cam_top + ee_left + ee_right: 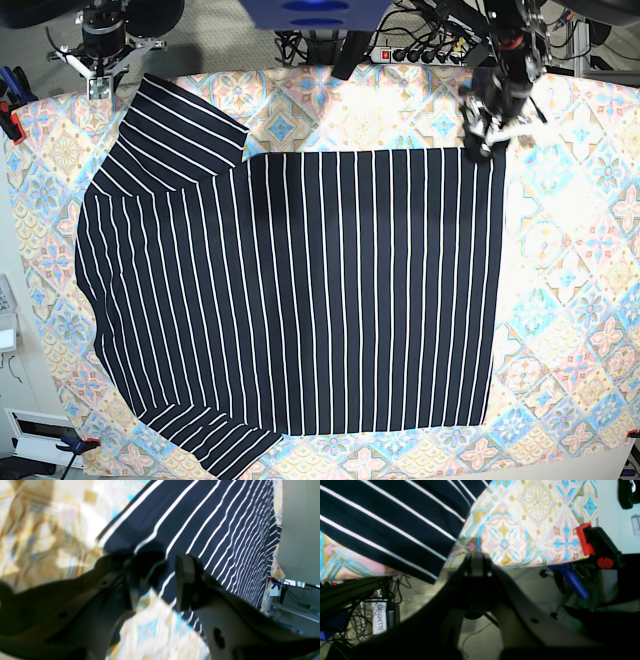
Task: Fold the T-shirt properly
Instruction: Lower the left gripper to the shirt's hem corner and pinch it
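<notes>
Left wrist view: the left gripper [160, 580] stood with its fingers [186, 580] parted, a corner of the T-shirt [212, 527] lying between them; the picture did not show whether the fabric was pinched or only straddled (it was blurred). Under the shirt lay the patterned tablecloth [45, 530].

Right wrist view: the right gripper [477, 566] had its fingers pressed together with nothing between them, off the edge of the bench, near a striped sleeve. A red and black clamp [595, 545] gripped the cloth's edge.

Base view: the T-shirt [300, 300] lay spread flat across the cloth, sleeves toward the view's left, hem toward its right. The left gripper [487, 130] sat at the shirt's upper right corner; the right gripper [100, 70] hung beyond the upper left corner.
</notes>
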`<state>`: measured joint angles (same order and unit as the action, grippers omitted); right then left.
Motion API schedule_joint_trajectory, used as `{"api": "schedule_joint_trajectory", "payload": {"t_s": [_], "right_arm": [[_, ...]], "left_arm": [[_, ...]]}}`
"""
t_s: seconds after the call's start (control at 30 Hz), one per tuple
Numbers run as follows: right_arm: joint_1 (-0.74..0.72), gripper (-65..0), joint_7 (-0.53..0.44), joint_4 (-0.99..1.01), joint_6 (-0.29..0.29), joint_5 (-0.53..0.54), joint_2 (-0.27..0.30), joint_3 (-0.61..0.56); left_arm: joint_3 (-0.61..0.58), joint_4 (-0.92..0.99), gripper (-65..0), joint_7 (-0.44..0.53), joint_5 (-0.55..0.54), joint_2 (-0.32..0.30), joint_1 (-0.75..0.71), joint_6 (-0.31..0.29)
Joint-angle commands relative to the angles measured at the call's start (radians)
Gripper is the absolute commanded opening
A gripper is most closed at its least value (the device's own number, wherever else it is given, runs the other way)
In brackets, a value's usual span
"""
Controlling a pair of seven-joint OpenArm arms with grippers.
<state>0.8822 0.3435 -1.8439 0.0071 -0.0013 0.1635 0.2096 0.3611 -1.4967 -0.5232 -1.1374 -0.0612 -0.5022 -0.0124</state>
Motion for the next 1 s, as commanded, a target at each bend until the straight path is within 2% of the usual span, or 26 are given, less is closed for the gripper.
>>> {"api": "schedule_joint_trajectory", "payload": {"t_s": [0.0,0.3,0.6,0.97], "right_arm": [[0.009,-65.0,-0.017,-0.013,-0.008,-0.004,0.008,0.007],[0.007,-65.0,-0.017,-0.013,-0.008,-0.004,0.008,0.003],[0.007,-65.0,-0.017,-0.013,-0.008,-0.004,0.008,0.007],[0.007,-65.0,-0.017,-0.013,-0.008,-0.004,0.008,0.007]], "left_arm": [[-0.001,-0.026,-41.2,-0.015,0.001,-0.001,-0.029,0.016],[0.026,-0.031,-41.2,-0.013,-0.002,-0.002,-0.039,0.016],[0.026,0.117,-41.2,-0.013,-0.003,-0.001,0.046,0.016],[0.02,0.12,-42.4,-0.016,-0.002,-0.001,0.099,0.016]]}}
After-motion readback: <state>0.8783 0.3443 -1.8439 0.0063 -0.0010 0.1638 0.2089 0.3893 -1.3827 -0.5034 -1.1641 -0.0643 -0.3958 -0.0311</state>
